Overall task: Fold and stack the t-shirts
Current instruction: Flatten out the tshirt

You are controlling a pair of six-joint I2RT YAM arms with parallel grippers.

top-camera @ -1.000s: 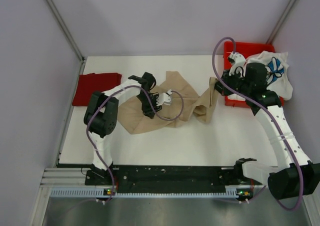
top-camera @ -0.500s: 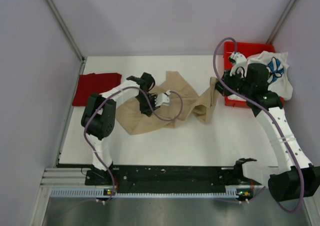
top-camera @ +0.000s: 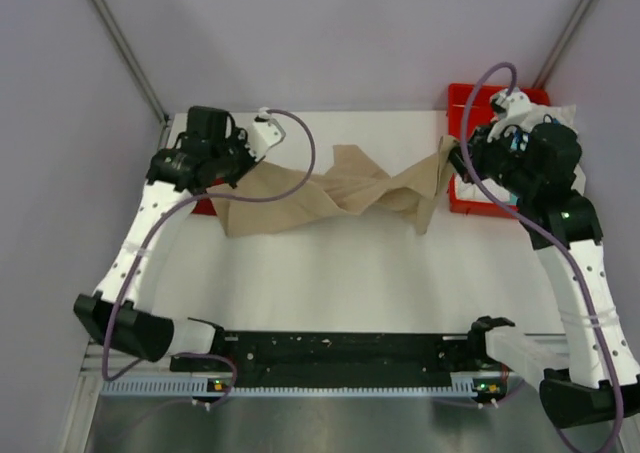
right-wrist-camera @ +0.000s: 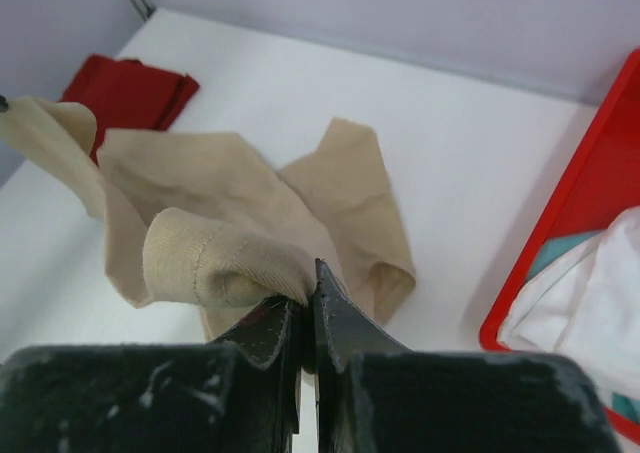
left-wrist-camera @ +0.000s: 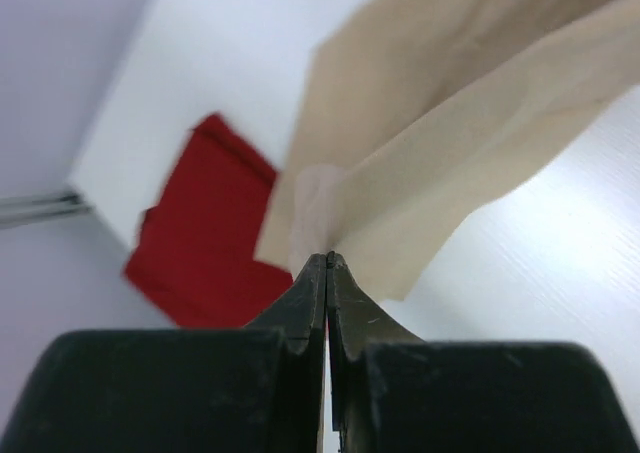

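The tan t-shirt [top-camera: 340,191] hangs stretched and twisted between my two grippers above the white table. My left gripper [top-camera: 243,165] is shut on its left end, seen close up in the left wrist view [left-wrist-camera: 327,259] with the tan cloth [left-wrist-camera: 450,143] running away from it. My right gripper [top-camera: 452,163] is shut on its right end, pinching a rolled hem [right-wrist-camera: 215,258] at the jaws [right-wrist-camera: 308,273]. The folded dark red shirt [left-wrist-camera: 200,243] lies at the far left and also shows in the right wrist view [right-wrist-camera: 125,88]; my left arm mostly hides it from above. A white shirt [right-wrist-camera: 590,303] and a teal one [right-wrist-camera: 555,258] lie in the bin.
The red plastic bin [top-camera: 470,98] stands at the back right, partly under my right arm. Grey walls close in the table on the left, back and right. The black rail [top-camera: 340,351] with the arm bases runs along the near edge.
My left gripper moved from the middle of the tan shirt back and to the left, pulling the cloth with it. My right gripper moved slightly right. The shirt is now stretched out.
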